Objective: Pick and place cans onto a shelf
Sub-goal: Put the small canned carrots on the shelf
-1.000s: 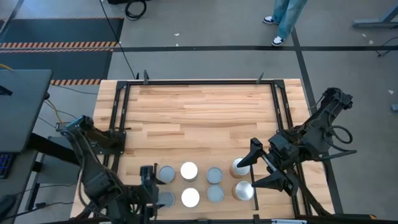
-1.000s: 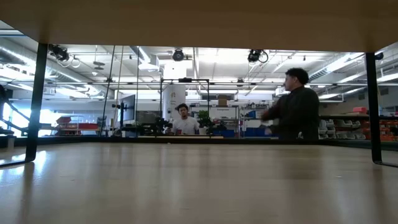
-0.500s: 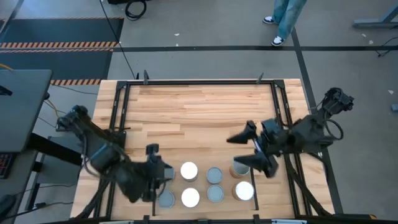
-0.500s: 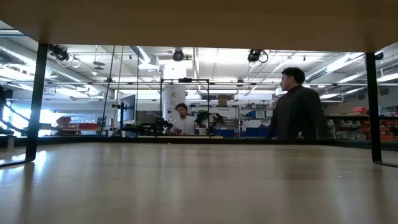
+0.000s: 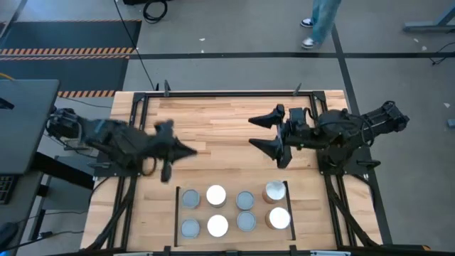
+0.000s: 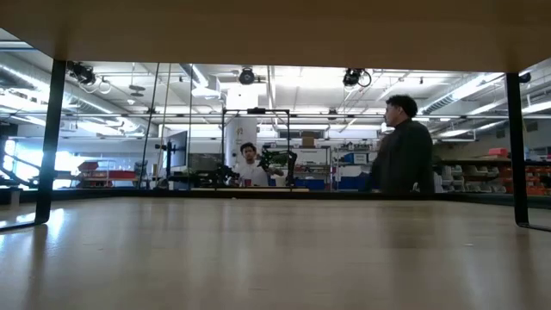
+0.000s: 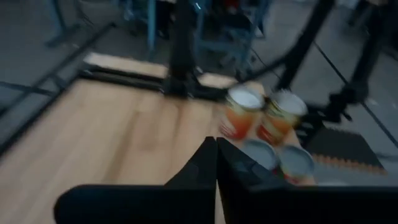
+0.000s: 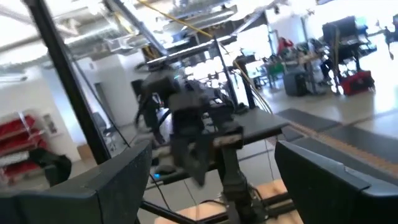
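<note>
I see eight cans (image 5: 230, 209) standing in two rows on the shelf (image 5: 175, 213) at the table's (image 5: 227, 121) near edge. My left tool (image 5: 186, 151) hangs over bare wood, fingers pressed together and empty. My right tool (image 5: 261, 131) hovers mid-table, fingers spread apart, holding nothing.

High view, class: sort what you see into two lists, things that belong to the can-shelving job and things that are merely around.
Belongs to the job:
- eight cans grouped at the near edge
- the shelf with black rails
- left claw, shut and empty
- right claw, open and empty

Merely around:
- a person's legs beyond the table
- striped floor tape
- black cable on the floor
</note>
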Action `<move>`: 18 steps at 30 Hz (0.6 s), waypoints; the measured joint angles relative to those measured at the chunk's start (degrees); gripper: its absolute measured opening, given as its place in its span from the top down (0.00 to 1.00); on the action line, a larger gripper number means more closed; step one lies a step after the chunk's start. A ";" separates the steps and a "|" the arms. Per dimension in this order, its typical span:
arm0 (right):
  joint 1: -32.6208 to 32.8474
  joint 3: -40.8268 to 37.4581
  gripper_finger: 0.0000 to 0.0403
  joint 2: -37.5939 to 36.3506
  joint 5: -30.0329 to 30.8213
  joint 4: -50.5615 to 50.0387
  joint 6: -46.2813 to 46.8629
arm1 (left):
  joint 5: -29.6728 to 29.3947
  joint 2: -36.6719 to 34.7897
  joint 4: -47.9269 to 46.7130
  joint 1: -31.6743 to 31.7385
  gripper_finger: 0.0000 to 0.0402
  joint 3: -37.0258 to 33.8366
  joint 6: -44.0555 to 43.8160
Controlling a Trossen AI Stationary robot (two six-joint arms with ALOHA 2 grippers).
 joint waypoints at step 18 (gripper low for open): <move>0.31 -11.62 0.62 -15.87 -5.83 -6.69 -5.41 | -3.14 -25.59 9.30 14.19 0.99 -22.62 11.56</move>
